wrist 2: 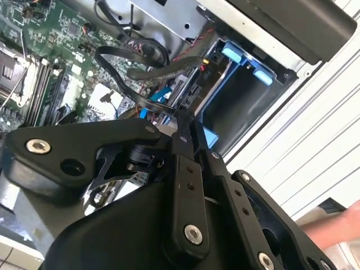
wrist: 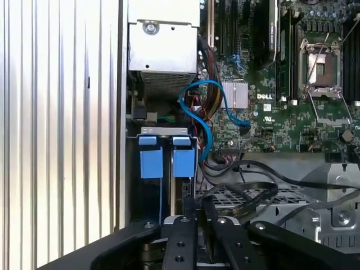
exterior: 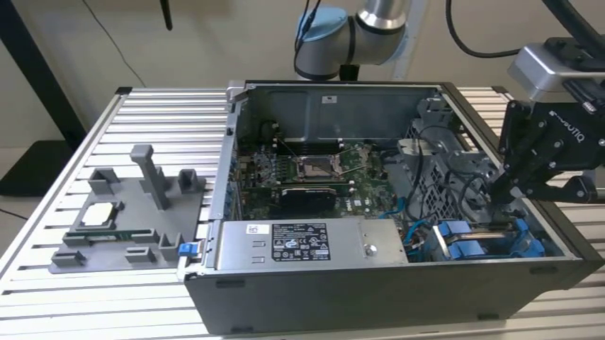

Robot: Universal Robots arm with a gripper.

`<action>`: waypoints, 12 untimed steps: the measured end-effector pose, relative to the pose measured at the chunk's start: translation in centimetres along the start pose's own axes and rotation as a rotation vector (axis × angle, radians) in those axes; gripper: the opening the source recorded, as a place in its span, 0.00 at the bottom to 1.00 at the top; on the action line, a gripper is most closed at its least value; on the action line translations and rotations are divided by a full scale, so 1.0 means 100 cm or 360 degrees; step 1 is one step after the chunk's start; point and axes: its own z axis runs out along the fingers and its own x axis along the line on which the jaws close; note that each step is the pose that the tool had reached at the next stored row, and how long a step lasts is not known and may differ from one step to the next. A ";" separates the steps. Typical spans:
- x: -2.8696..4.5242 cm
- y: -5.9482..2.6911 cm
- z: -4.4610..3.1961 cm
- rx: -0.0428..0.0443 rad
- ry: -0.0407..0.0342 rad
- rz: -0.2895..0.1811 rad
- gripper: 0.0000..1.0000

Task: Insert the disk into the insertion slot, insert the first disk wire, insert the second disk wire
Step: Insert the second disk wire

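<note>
Disk [exterior: 487,237] sits in the drive bay at the lower right of the exterior view, inside the open computer case [exterior: 378,312]; its blue frame tabs show at the bay mouth, and in the first wrist view two blue tabs [wrist: 167,160] stand side by side just left of centre, which suggests it is already seated in the slot. The gripper [exterior: 506,193] hangs at the right edge of the exterior view, just above the bay, with its fingers [wrist 2: 183,140] drawn close together and pinched on a dark flat wire [wrist 2: 140,70] that loops away over the motherboard [exterior: 312,170]; the narrow grip seems chosen to steer the wire's end toward the back of the disk. A light blue cable [wrist: 199,109] curls near the bay, not held. The case rests on a slatted counter [exterior: 85,142], with a grey fixture tray [exterior: 132,219] at the left.
</note>
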 end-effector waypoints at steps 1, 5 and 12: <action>0.0002 0.0011 0.0007 -0.0001 0.0004 0.0001 0.00; 0.0009 0.0032 0.0062 -0.0001 0.0020 0.0002 0.00; 0.0022 0.0026 0.0173 0.0000 0.0036 0.0003 0.00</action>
